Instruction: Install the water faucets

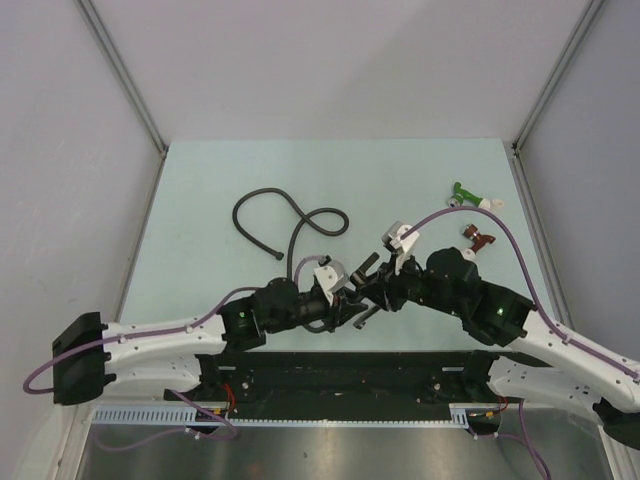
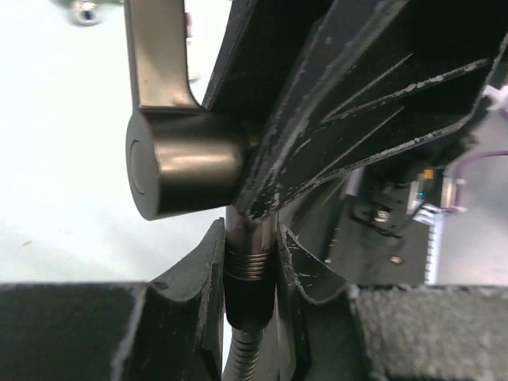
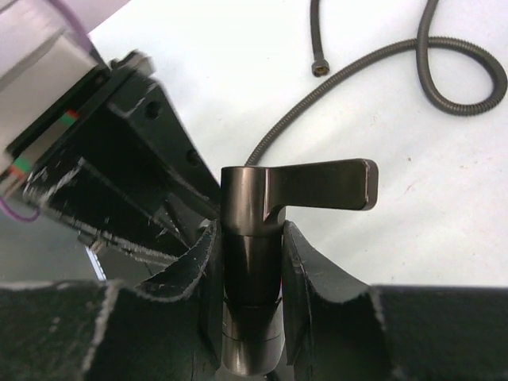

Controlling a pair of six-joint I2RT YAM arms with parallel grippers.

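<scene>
The dark grey-brown water faucet stands between my right gripper's fingers, which are shut on its round body; its flat lever points right. In the left wrist view the faucet body shows a stubby end cap, and below it the threaded stub meets the black hose's end fitting. My left gripper is shut on that fitting. From above, both grippers meet just in front of the arm bases, with the faucet largely hidden between them.
The coiled black hose loops across the mat's middle toward the grippers. A green fitting and a dark-red fitting lie at the right. The hose's loose end lies on the mat.
</scene>
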